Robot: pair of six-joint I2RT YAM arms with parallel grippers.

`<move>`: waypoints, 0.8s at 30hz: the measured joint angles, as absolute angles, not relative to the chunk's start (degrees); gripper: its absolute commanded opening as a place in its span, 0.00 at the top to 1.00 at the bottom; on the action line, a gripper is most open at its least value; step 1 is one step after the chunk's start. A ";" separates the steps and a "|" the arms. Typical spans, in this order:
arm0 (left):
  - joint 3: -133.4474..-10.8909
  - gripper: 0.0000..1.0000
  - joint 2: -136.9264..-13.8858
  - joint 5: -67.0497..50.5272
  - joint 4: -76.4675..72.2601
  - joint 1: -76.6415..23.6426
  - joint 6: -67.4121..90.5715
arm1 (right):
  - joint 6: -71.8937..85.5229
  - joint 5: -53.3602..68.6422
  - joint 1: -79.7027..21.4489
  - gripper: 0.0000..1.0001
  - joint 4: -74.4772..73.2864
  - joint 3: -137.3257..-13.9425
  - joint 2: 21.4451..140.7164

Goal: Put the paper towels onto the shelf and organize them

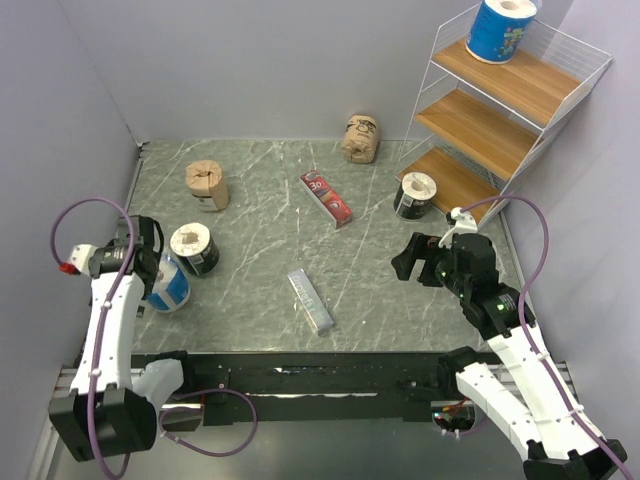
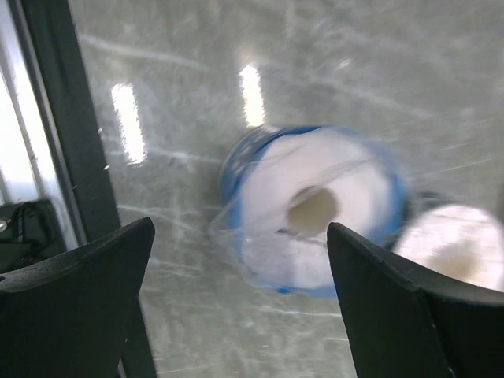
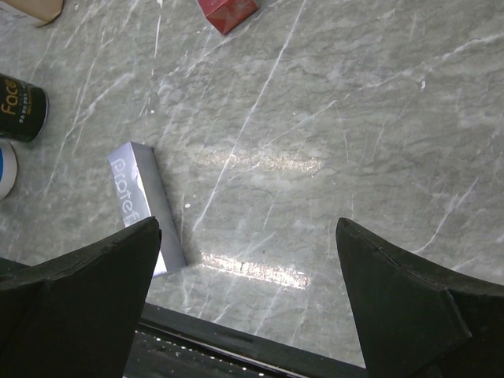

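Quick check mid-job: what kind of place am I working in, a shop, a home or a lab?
Most likely a staged lab test cell: plain grey walls box in a marble-patterned tabletop, a small white wire shelf stands in the corner, and wrapped paper towel rolls sit scattered as props.

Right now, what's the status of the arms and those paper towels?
Left gripper open above blue roll on table; right gripper open, empty. Shelf holds one roll, five on table. Black roll close beside the blue one.

Shelf point(image 1: 480, 130) holds one roll
Blue roll point(image 1: 502, 28) on top tier, black roll point(image 1: 415, 195) in front of bottom tier; five rolls point(image 1: 207, 185) point(image 1: 360, 138) point(image 1: 194, 249) point(image 1: 170, 287) on the table point(image 1: 260, 210).
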State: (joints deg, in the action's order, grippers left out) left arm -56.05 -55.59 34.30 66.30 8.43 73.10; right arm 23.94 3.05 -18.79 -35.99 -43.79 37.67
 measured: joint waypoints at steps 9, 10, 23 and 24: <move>-50.33 0.01 -61.32 31.18 62.54 8.82 73.14 | 23.92 3.16 -18.79 0.00 -35.99 -43.79 37.21; -50.09 0.01 -61.73 31.09 61.95 8.86 73.14 | 23.92 3.14 -18.76 0.00 -36.01 -43.79 37.21; -44.18 0.24 -64.58 30.83 54.54 9.52 74.54 | 23.27 3.09 -18.79 0.00 -35.99 -43.79 38.04; -43.90 0.27 -64.45 30.79 53.84 9.52 74.70 | 23.27 3.11 -18.79 0.00 -35.99 -43.79 38.20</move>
